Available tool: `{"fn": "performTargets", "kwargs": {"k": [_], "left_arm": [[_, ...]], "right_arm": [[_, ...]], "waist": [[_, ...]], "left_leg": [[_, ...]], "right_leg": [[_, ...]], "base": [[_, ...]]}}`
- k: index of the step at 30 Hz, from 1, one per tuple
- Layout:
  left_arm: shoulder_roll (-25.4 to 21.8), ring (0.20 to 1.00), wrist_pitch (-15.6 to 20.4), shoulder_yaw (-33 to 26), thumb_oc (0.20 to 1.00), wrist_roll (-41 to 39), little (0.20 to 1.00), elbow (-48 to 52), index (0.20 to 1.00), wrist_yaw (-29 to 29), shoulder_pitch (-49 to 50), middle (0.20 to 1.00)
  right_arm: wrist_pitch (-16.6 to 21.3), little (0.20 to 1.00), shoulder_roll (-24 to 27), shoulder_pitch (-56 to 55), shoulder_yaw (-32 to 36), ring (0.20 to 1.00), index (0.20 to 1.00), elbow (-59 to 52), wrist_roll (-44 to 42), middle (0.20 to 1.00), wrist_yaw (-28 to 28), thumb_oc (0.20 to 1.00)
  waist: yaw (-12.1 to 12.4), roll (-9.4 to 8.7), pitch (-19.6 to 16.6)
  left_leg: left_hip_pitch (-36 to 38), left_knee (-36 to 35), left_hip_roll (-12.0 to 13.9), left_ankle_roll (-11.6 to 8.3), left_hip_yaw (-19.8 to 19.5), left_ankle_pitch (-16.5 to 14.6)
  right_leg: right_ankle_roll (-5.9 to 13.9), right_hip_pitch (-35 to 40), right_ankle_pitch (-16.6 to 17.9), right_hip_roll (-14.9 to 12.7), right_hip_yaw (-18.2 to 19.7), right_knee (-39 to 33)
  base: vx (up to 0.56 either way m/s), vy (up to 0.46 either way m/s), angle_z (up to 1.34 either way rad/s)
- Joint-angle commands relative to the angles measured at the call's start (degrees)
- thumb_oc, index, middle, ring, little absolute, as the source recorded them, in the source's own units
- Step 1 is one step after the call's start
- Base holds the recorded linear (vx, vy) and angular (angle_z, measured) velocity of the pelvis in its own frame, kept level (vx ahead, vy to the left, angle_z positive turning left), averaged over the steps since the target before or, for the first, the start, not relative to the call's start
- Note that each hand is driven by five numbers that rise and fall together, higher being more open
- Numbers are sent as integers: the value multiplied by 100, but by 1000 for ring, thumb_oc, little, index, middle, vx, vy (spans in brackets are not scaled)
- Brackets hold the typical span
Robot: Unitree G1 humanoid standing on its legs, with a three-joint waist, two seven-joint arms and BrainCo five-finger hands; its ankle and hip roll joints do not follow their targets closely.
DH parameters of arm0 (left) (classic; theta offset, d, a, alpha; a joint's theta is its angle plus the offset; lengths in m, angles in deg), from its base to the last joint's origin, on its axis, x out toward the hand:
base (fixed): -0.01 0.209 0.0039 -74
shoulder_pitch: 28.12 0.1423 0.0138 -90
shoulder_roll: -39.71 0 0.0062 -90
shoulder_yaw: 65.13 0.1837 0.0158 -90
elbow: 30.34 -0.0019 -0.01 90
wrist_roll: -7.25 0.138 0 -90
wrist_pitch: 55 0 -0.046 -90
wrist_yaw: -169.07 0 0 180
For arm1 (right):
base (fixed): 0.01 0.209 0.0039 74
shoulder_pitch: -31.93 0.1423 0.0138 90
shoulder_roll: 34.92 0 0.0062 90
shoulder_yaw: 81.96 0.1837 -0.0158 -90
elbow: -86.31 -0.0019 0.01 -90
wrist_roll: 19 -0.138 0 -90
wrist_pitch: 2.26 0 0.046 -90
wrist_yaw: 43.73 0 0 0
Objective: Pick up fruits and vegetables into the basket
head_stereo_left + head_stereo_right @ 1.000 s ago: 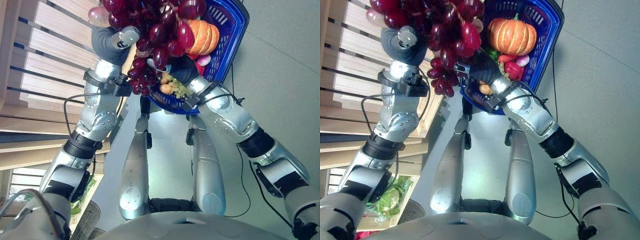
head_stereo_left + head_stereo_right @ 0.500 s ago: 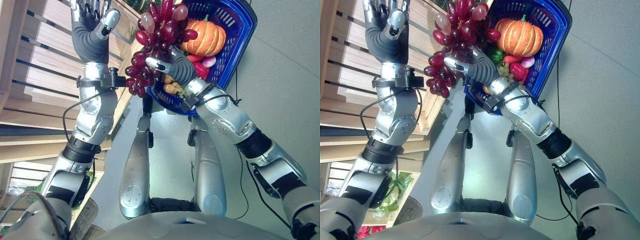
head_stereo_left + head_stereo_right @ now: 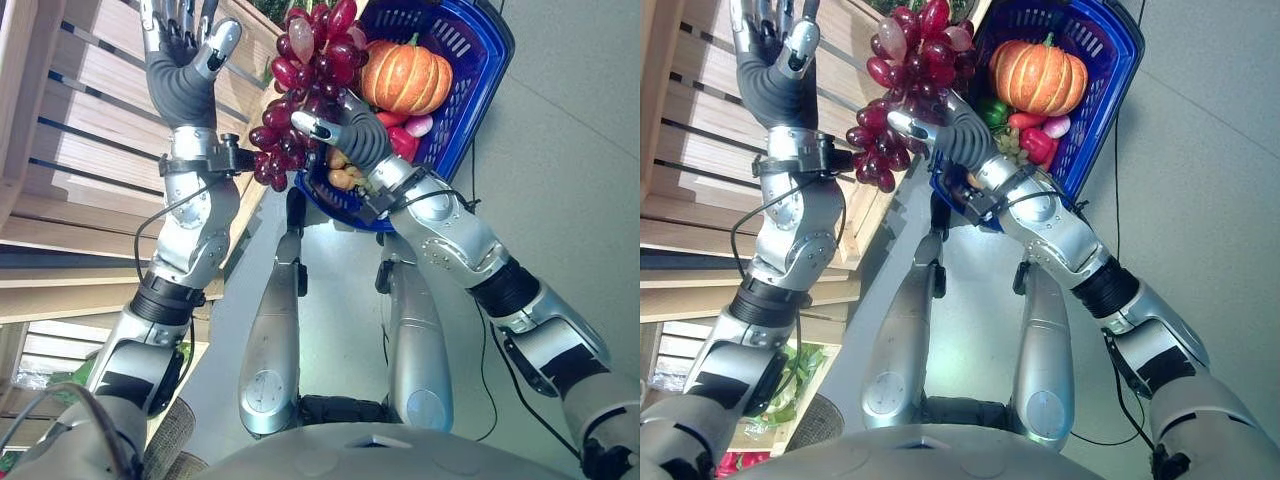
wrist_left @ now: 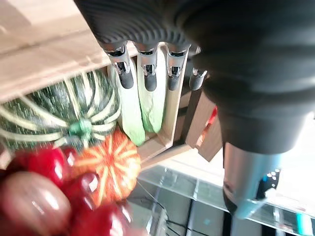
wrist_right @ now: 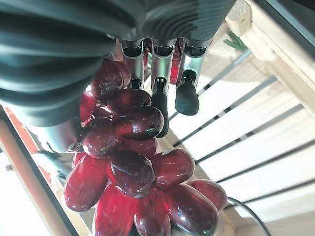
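Right hand (image 3: 940,130) closed round a bunch of red grapes (image 3: 905,70) — fingers (image 5: 160,105) curled against the top berries in the right wrist view, the cluster hanging past them. Seen from the head camera, bunch held up just at the near rim of the blue basket (image 3: 1110,90), overlapping its edge; long axis running from the upper berries by the rim down toward the left forearm. Basket already holding an orange pumpkin (image 3: 1040,75), a red pepper (image 3: 1038,145) and other small produce. Left hand (image 3: 185,45) raised against the wooden shelf slats (image 3: 70,110), fingers straight and spread, holding nothing; in its wrist view, a striped green squash (image 4: 59,108) and pale green vegetables (image 4: 142,98) lying beyond the fingertips. Deciding relation: basket opening lies just beyond the grapes on the robot's right side, so probably a short carry over the rim and a release — the right hand plainly the nearer. Risk of trailing berries snagging on the rim.
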Motion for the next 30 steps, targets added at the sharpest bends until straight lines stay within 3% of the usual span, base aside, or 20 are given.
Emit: {"fn": "performTargets", "kwargs": {"k": [1,9,16,18,21,30], "left_arm": [[42,1000,-8,-379,1000,579,1000,-284,1000,-235,111,1000],[-28,1000,-111,-466,1000,898,1000,-1384,1000,-401,601,1000],[-142,1000,11,-286,1000,798,1000,-2860,1000,-355,581,1000],[-138,1000,-8,-265,1000,796,1000,-3142,1000,-347,496,1000],[-195,1000,-93,-121,1000,803,1000,-3865,1000,-337,151,1000],[-273,1000,-504,235,1000,681,1000,-5102,1000,-100,-761,1000]], "right_arm": [[859,200,-351,-66,420,200,200,-274,5,200,-248,200],[1266,200,-62,-738,977,200,200,71,205,200,-580,200],[1438,200,260,-821,1201,200,200,1269,90,200,-714,200],[1298,200,347,-701,1182,200,200,1586,-11,200,-763,200],[755,200,512,-200,1035,200,200,2591,163,200,-953,200],[-407,200,591,1561,518,200,200,5680,840,200,-422,200]], "waist": [[-122,10,-188],[-260,16,-188],[-336,95,-188],[-335,115,-188],[-300,180,-188],[-110,321,-188]], "left_leg": [[-112,149,-756,384,53,-382],[-129,181,-709,371,123,-410],[-161,233,-695,335,176,-413],[-186,247,-694,319,178,-411],[-257,286,-698,286,177,-392],[-447,396,-731,260,120,-369]], "right_leg": [[72,492,-513,377,-480,-165],[105,416,-526,399,-401,-105],[127,341,-532,369,-377,-50],[128,312,-535,357,-374,-38],[131,239,-539,334,-390,12],[102,49,-572,320,-461,150]], "base": [[3,34,0],[2,29,-1],[-4,37,-2],[-3,11,-2],[-14,13,-4],[0,0,0]]}}
